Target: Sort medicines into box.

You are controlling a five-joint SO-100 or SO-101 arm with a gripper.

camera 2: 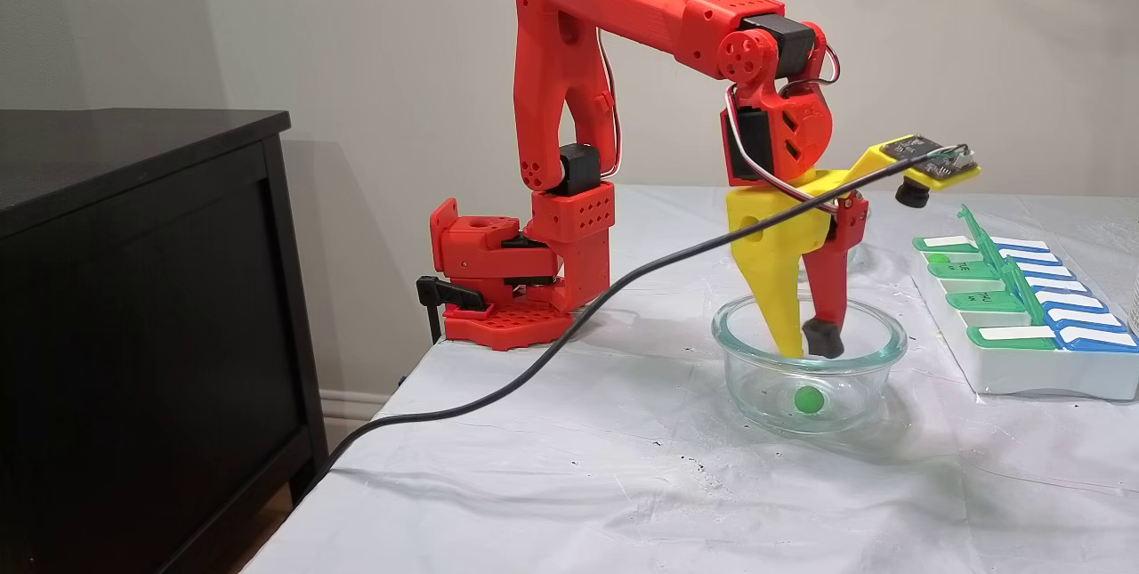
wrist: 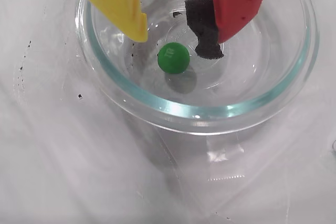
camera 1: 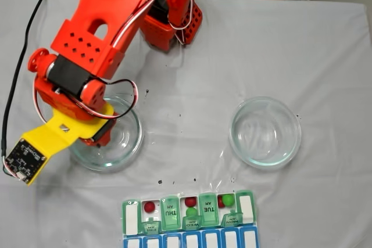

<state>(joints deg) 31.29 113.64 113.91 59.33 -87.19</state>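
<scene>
A single green ball (wrist: 174, 58), the last medicine outside the organizer, lies on the floor of a clear glass dish (wrist: 131, 90), where the curved wall keeps it from rolling off. The gripper (wrist: 181, 43) hangs inside the dish rim directly above the ball, jaws parted a little wider than the ball and holding nothing; the yellow finger (wrist: 118, 3) and the red finger with its black foam pad (wrist: 206, 30) stand on either side of it, apparently lined up for a straight descent and pinch. In a fixed view from the side, the fingertips (camera 2: 823, 338) sit below the rim and short of the ball, not touching it.

The pill organizer (camera 1: 247, 207) rests near the tabletop's (camera 1: 192, 108) front edge in the top-down fixed view, three of its green lids flipped open. Three open compartments hold balls: a red ball (camera 1: 150, 206) in one, a red ball (camera 1: 190, 201) and a green one (camera 1: 191, 212) in the next, a red (camera 1: 220, 201) and a green (camera 1: 228, 200) in the third.

A second glass dish (camera 1: 265, 132) stands well apart and looks empty. A black cable (camera 2: 534, 369) trails from the wrist camera (camera 2: 925, 160) across the white cloth. The dish wall itself looks like the chief obstacle: it crowds the jaws and could let the glossy ball skid aside.
</scene>
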